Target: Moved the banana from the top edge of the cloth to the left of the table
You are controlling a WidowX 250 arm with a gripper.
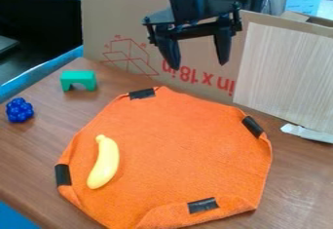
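Note:
The black gripper (198, 62) hangs at the top middle of the view, above the far edge of the cloth, with its two fingers spread apart and nothing between them. A yellow banana (106, 163) lies on the left part of the orange cloth (175, 150), its narrow tip toward the back. It sits well below and to the left of the gripper, not touching it. The cloth is spread on the brown wooden table (32, 160), held by black tape pieces at its edges.
A green arch block (79, 80) and a blue bumpy ball (19, 110) stand on the table's left side. Cardboard (123, 23) and a pale wood-grain panel (286, 72) rise behind the cloth. A whitish strip (307, 133) lies at the right.

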